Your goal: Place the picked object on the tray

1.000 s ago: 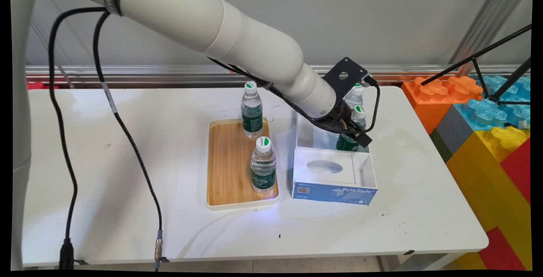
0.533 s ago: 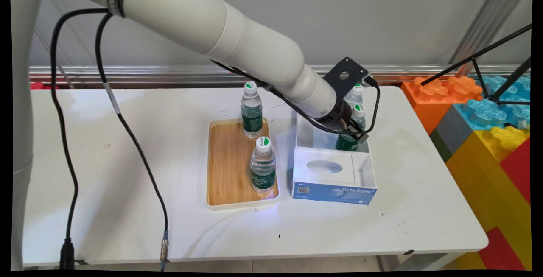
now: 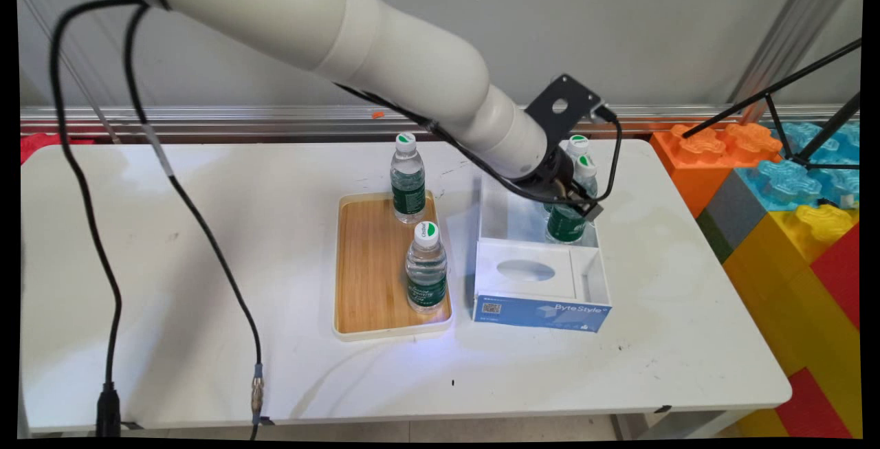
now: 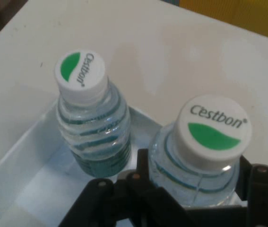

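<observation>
Pincer (image 4: 195, 189) clamps a Cestbon bottle (image 4: 204, 151) over the Byte Style box (image 3: 543, 315).

White table (image 3: 206, 243) carries a wooden tray (image 3: 371, 263) and a box (image 3: 543, 298)

Two bottles (image 3: 425, 267) on tray (image 3: 364, 267), box (image 3: 540, 284) right of it (two bottles (image 3: 568, 218) inside), all on table (image 3: 206, 243)

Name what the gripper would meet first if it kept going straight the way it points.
Probably the box floor: the gripper already grips one bottle; depth is unclear.
</observation>
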Available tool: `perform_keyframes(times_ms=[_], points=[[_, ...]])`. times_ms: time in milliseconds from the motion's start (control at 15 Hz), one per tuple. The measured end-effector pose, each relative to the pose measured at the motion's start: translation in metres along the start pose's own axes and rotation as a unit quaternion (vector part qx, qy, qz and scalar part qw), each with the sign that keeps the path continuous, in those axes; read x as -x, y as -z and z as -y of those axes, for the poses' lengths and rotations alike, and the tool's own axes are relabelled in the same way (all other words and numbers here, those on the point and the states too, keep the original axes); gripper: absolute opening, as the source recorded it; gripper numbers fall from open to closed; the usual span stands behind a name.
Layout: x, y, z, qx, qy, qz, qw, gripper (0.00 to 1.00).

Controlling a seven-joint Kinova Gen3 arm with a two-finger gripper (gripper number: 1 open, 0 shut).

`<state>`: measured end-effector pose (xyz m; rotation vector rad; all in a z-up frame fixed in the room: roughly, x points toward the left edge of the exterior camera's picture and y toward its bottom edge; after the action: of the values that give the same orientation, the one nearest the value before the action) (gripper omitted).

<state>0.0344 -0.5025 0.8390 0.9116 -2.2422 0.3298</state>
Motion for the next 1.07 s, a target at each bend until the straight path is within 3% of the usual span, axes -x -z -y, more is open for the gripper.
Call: perform_keyframes(times_ms=[267, 600, 1067], points=[[-0.014, 0.034, -0.004, 0.005, 0.015, -0.008, 0.9998, 0.00], [-0.037, 0.103, 0.000, 0.012, 0.019, -0.022, 0.9995, 0.00], [-0.041, 0.196, 0.032, 0.007, -0.001, -0.013, 0.9999, 0.00]])
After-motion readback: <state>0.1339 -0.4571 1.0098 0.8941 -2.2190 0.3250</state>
